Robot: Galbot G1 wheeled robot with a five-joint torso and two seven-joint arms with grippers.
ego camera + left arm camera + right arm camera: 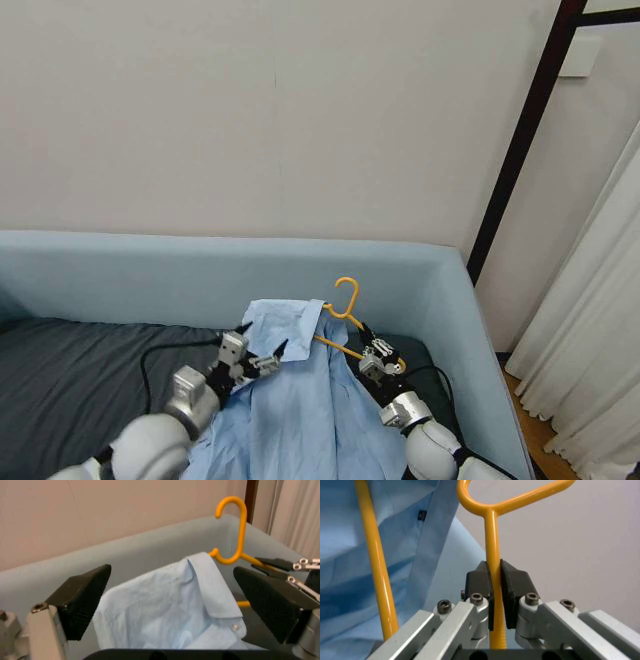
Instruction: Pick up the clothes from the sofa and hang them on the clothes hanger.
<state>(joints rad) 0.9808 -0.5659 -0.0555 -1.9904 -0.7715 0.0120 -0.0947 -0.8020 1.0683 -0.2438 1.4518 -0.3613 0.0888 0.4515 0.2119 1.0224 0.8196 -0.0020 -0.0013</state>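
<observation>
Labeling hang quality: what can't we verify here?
- Head view: left end of the hanger, under the shirt.
- Head view: shirt hem, below the edge.
- Right wrist view: hanger top, off the edge past the shut right gripper.
- Left wrist view: lower shirt, behind the open left gripper.

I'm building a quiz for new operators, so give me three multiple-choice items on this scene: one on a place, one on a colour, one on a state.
1. Where is the shirt?
A) in a basket
B) on the hanger, over the sofa
C) on a table

2. What colour is the hanger?
A) white
B) black
C) orange-yellow

3. How do the right gripper's jaws stand?
A) shut on the hanger
B) wide open
C) shut on the shirt

Answers:
1 B: the light blue shirt drapes from the hanger above the sofa seat.
2 C: its hook and rods show orange-yellow.
3 A: the jaws clamp the hanger's rod, while the left gripper is open beside the collar.
</observation>
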